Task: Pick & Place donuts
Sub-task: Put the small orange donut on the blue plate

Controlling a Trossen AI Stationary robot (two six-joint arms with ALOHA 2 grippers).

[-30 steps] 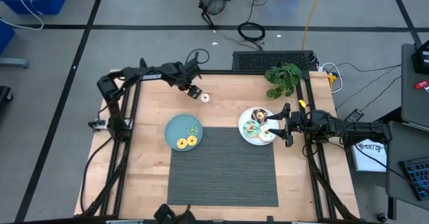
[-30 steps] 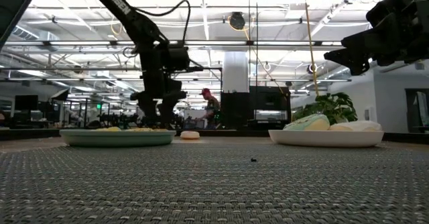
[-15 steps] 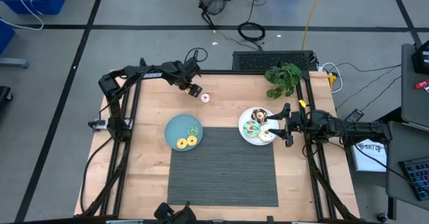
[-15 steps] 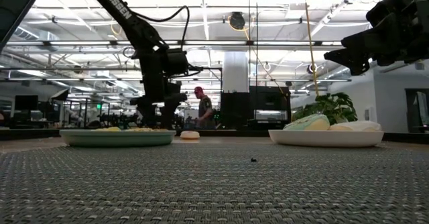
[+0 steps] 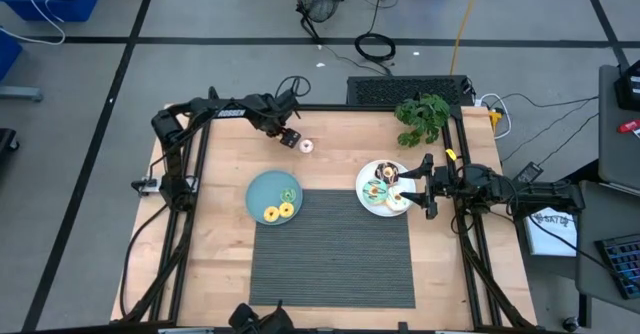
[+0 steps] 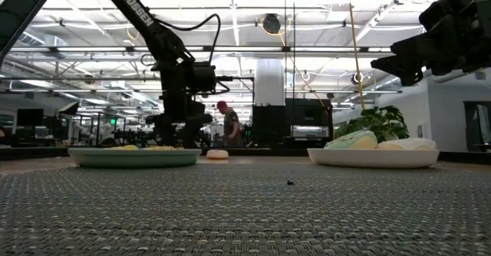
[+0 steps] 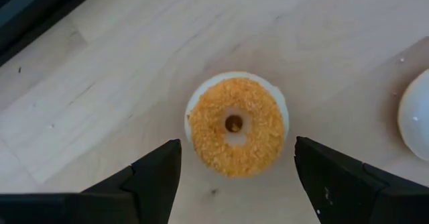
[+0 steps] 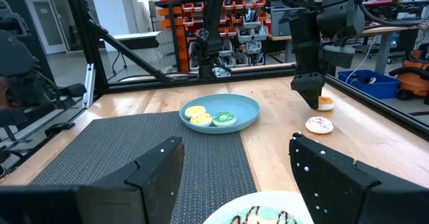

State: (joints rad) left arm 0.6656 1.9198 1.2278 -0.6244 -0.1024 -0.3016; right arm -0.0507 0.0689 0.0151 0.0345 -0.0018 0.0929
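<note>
Left wrist view, left tool [image 7: 234, 167] apart over orange donut [image 7: 235, 125], white donut [image 7: 415, 115] beside, right tool [image 8: 231, 177] apart.

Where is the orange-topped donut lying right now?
The orange-topped donut lies on the bare wood at the table's far side, under the left gripper, whose open fingers straddle it. A white donut sits just beside it.

One word is showing — "TROSSEN", in white capitals, running along the left arm [image 6: 136, 3] in the low view. Nothing else is reading clearly — no labels, numbers or signs.
</note>
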